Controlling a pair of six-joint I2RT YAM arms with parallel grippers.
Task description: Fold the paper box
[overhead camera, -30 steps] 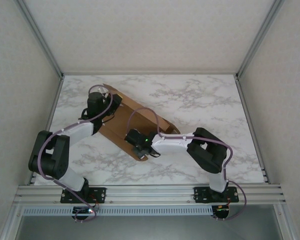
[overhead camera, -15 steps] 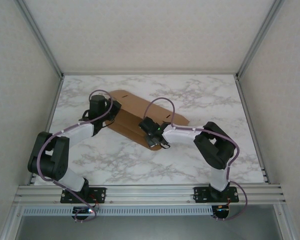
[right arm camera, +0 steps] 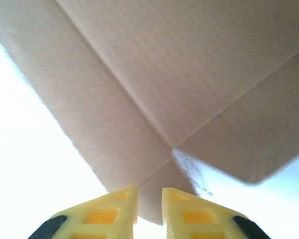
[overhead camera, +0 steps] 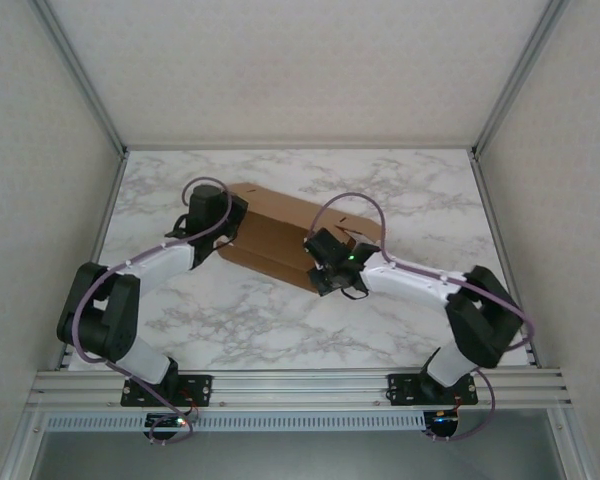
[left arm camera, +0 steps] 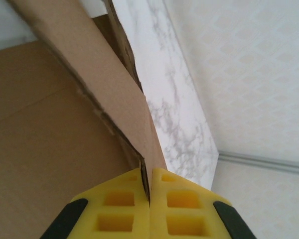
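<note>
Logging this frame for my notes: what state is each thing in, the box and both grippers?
Box: partly folded, flaps raised, lying on the table.
Left gripper: shut on a box flap edge.
Right gripper: narrow gap between pads, at a box flap; grip unclear.

The paper box (overhead camera: 280, 235) is a plain brown corrugated cardboard piece lying on the marble table (overhead camera: 420, 200), toward its left-centre, its long axis running diagonally from the far left to the near right. It is partly folded: panels rise from the table at an angle instead of lying flat. Seen from the left wrist, a thin flap edge (left arm camera: 124, 114) stands up with raw corrugated edges. Seen from the right wrist, crease lines (right arm camera: 139, 114) cross its upper face, and a rounded flap corner (right arm camera: 259, 169) hangs above the table.
</note>
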